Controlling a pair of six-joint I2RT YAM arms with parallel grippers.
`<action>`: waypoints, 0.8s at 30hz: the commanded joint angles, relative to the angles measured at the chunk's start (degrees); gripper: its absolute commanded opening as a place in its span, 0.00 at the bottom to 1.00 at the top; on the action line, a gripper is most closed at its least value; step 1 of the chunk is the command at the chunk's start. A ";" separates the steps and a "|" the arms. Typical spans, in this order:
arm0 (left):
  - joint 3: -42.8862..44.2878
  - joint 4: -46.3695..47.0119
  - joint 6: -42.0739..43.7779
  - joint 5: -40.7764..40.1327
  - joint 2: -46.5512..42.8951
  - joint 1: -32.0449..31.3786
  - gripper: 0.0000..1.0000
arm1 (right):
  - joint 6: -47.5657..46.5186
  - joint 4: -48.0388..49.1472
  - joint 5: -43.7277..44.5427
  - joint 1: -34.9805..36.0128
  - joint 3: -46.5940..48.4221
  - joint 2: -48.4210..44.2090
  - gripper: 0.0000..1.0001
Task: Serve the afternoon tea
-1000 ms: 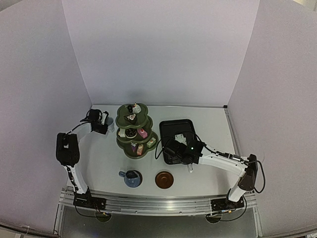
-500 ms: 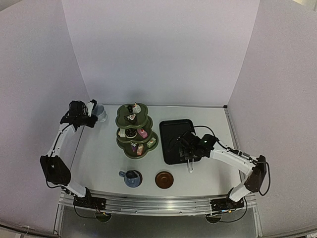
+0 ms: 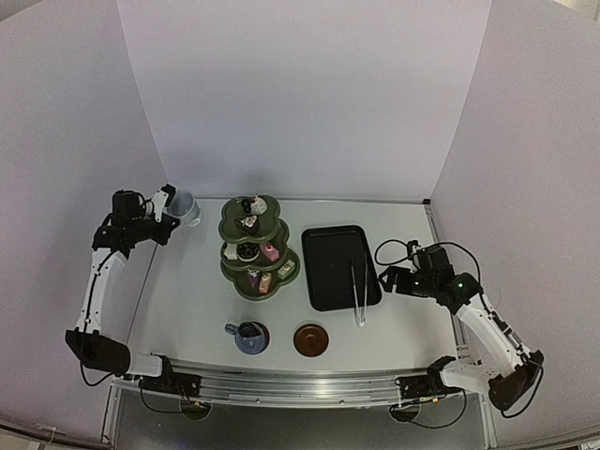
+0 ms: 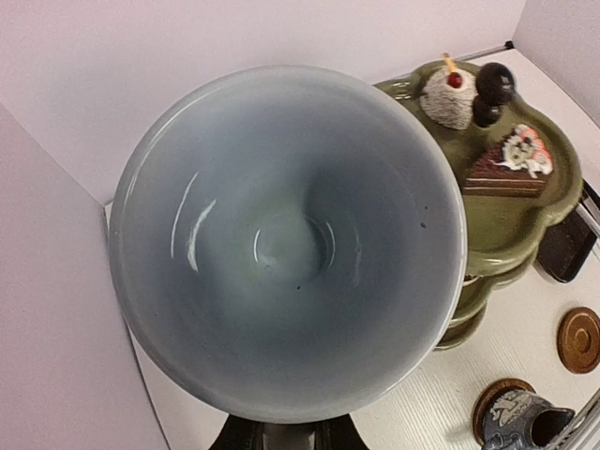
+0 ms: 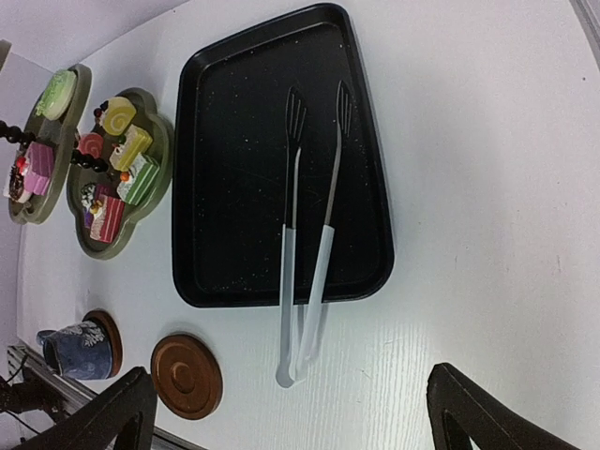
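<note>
Lifting the pale cup [image 4: 291, 244] off the table, the left gripper [image 4: 286, 436] clamps it. The right gripper [image 3: 390, 279], jaws wide, has quit the white tongs [image 3: 359, 286]; a bare saucer [image 3: 310, 339] awaits.

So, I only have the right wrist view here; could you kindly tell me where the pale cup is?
Observer: The left gripper holds the pale cup near the far left corner, left of the three-tier stand.
Operator: Thank you. Is anything in it?
Observer: No; the left wrist view looks straight into it and shows only bare glaze.
Operator: And what sits on the stand's top tier, please?
Observer: A chocolate cake slice and a white cake topped with a cherry.
</note>
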 commanded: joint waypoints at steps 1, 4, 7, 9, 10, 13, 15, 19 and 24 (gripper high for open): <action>5.66 -1.37 6.72 2.41 -5.38 -6.17 0.00 | -1.83 4.88 -7.73 -3.62 -1.84 2.23 0.98; 6.42 -4.96 7.06 1.98 -5.68 -13.11 0.00 | -2.83 5.17 -8.51 -5.44 -1.89 3.20 0.98; 6.45 -6.04 5.78 2.24 -5.39 -20.51 0.00 | -4.80 7.76 -11.51 -8.60 -2.68 1.56 0.98; 5.50 -5.78 5.11 1.87 -4.75 -25.52 0.00 | -6.53 9.65 -13.49 -11.06 -3.46 0.26 0.98; 4.33 -4.72 4.61 1.35 -4.60 -28.46 0.00 | -7.26 10.17 -14.23 -12.17 -3.76 -0.27 0.98; -1.38 1.27 3.44 1.93 -4.67 -36.79 0.00 | -8.66 11.85 -16.95 -15.59 -5.27 -0.75 0.98; -6.50 6.73 3.24 1.19 -5.13 -42.86 0.00 | -8.67 12.85 -17.23 -16.77 -6.46 -1.02 0.98; -14.56 19.26 0.14 -2.09 -3.27 -51.90 0.00 | -8.00 13.52 -15.71 -17.35 -8.14 -2.43 0.98; -22.21 31.59 -6.68 -1.88 1.19 -56.60 0.00 | -7.29 13.44 -15.09 -17.41 -9.20 -5.26 0.98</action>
